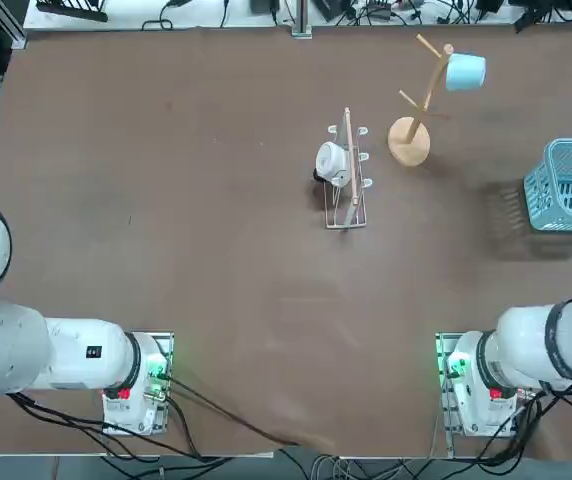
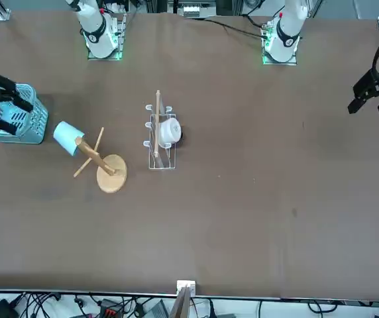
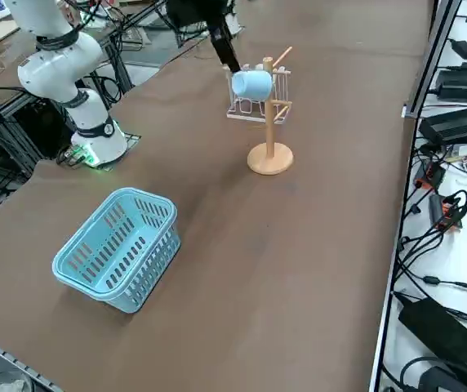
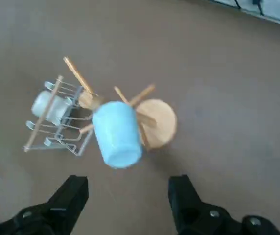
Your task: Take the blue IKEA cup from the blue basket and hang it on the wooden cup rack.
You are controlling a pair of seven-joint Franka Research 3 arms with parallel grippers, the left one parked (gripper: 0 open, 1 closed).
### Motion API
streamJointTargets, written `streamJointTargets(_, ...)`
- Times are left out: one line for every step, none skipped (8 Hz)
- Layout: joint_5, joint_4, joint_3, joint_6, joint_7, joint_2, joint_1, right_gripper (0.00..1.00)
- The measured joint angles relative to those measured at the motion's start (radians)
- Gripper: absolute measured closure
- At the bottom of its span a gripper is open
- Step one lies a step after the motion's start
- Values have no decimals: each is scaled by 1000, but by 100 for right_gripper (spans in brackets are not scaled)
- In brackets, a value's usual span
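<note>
The blue IKEA cup hangs on an upper peg of the wooden cup rack, lying sideways; it shows in the wrist view too, as the cup on the rack. The blue basket stands at the table's right edge with nothing visible inside it. My right gripper is open and holds nothing. It hovers raised, back from the rack, and in the front view the gripper appears over the basket.
A low white wire rack with a wooden bar holds a white mug, just left of the cup rack. Cables and equipment lie beyond the table's far edge and along its right side.
</note>
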Motion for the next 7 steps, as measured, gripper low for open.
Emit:
streamJointTargets(-78,17,1,-8,83,-5,31,0)
streamJointTargets(-151,26,2,-9,174,-6,69,0)
streamJointTargets(-208,31,4,-12,281,-6,101,0)
streamJointTargets(-252,34,7,-18,376,-6,121,0)
streamJointTargets(-285,36,8,-21,456,-6,131,0)
streamJointTargets(-304,37,7,-29,539,-5,133,0)
streamJointTargets(-318,37,7,-38,612,0,134,0)
